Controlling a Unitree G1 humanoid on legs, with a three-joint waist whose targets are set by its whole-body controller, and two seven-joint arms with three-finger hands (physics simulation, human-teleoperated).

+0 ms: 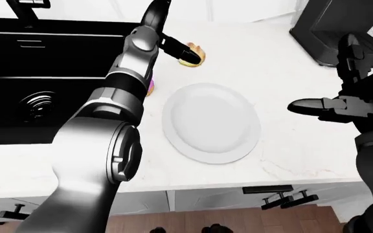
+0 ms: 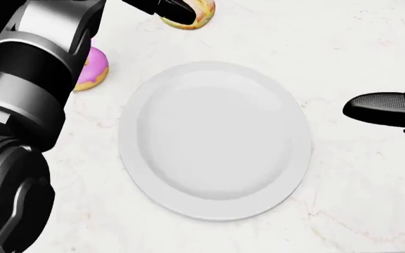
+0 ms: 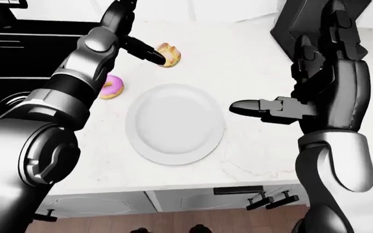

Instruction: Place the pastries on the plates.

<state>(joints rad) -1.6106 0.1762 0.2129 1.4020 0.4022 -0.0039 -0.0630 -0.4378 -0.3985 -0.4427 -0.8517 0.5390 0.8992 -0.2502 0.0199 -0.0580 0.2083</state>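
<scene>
Reaching across the white counter (image 2: 357, 211), the left hand (image 3: 152, 55) is touching the golden pastry (image 3: 170, 55); I cannot tell if its fingers are closing. A pink donut (image 3: 112, 87) is lying beside the white plate (image 2: 215, 139). The right hand (image 3: 257, 108) is hovering with one finger sticking out.

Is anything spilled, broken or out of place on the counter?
Nothing stands out. The plate lies flat and bare; the bun and donut sit whole on the counter, with the left hand at the bun.
</scene>
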